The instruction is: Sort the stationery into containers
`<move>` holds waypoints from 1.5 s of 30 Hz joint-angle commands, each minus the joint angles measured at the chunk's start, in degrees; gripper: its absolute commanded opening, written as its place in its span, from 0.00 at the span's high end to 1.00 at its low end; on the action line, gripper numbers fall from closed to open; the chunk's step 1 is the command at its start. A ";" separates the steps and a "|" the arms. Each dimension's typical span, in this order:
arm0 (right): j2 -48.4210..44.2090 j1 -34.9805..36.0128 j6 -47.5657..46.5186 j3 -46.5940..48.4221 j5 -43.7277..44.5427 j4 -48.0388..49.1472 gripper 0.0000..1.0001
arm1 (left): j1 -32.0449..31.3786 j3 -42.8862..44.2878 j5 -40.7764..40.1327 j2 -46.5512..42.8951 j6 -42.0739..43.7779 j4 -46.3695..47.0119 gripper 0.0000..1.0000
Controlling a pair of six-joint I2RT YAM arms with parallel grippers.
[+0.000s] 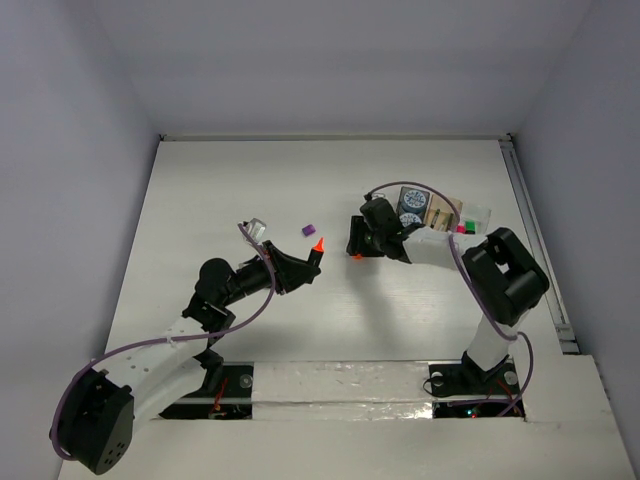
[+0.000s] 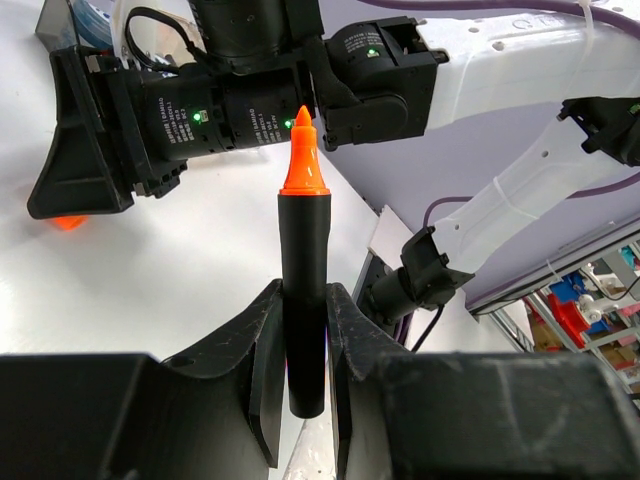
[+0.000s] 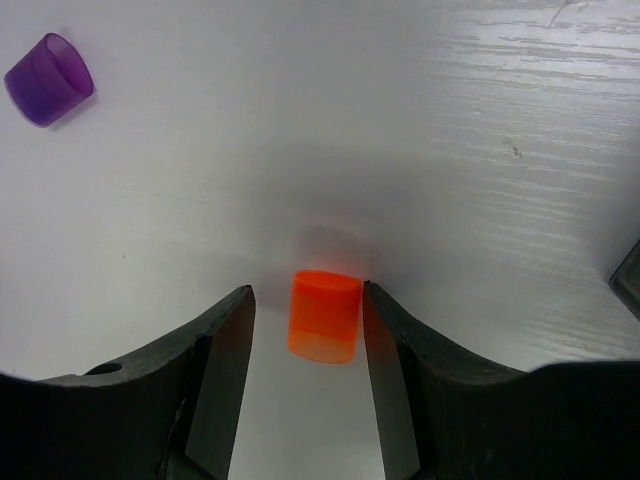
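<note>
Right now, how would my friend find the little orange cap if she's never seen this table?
Look at the white table, near its middle, where the right gripper hangs. The orange cap sits on the table between its open jaws. It is short and bright orange, unlike the purple cap farther off.

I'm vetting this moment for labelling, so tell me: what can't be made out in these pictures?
- Top view: clear plastic rectangular box, partly covered by the right arm; contents too small to identify.
- Top view: small orange plastic cap, mostly hidden under the right hand.
- Top view: black-bodied orange-tipped marker, body partly hidden in the left hand; only its tip and upper body show.
</note>
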 commanded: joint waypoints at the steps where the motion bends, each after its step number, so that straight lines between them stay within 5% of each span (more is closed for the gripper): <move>1: 1.69 -0.44 -3.22 1.95 3.98 -7.18 0.47 | 0.22 0.48 0.77 -1.18 -0.04 3.12 1.00; 28: 8.63 2.81 -7.36 11.54 6.80 -20.11 0.57 | 0.22 -0.49 0.95 -1.54 -0.30 3.91 1.00; 30: 8.20 2.81 -7.45 11.10 6.80 -19.58 0.63 | 0.22 -0.66 0.77 -1.71 -0.30 3.83 1.00; 31: 7.85 2.81 -7.45 10.84 7.15 -19.41 0.73 | 0.22 -0.75 0.69 -1.71 -0.30 3.83 1.00; 37: -2.41 2.81 -5.52 6.80 5.49 -12.30 0.87 | 0.22 -1.54 1.47 -0.66 -2.40 6.46 1.00; 45: -20.88 2.81 0.72 1.27 5.93 -2.90 0.87 | -3.36 -3.30 -0.19 0.74 -4.00 10.33 1.00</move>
